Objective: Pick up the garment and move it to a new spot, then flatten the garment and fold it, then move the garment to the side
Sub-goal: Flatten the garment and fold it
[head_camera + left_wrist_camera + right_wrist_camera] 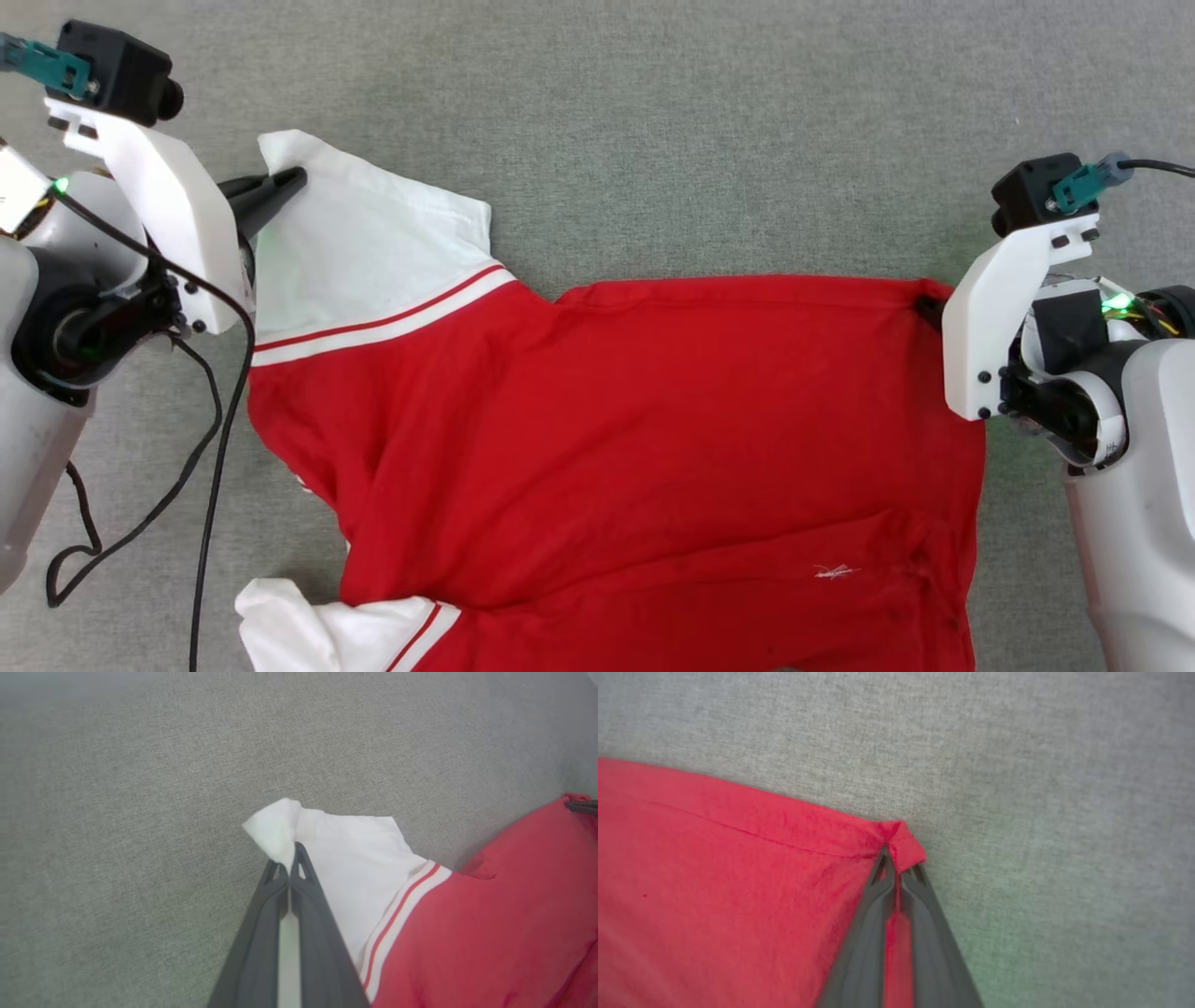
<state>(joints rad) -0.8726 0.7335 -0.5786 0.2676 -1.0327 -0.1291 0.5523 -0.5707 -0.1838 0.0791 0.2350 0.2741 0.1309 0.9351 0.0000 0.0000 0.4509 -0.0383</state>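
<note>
The left gripper (291, 857) is pinching a bright red jersey T-shirt (607, 420) by its white sleeve (355, 858), right at the fingertips. The right gripper (896, 861) is clamping the red hem corner (903, 841).

Left claw (291, 177) noted with jaws pressed together on the garment (607, 420). Right claw (929, 310) likewise clamped on it. Arms held wide apart.

The grey woven surface (709, 121) bears the garment (653, 420), spread out between the left gripper (291, 177) and the right gripper (929, 310).
</note>
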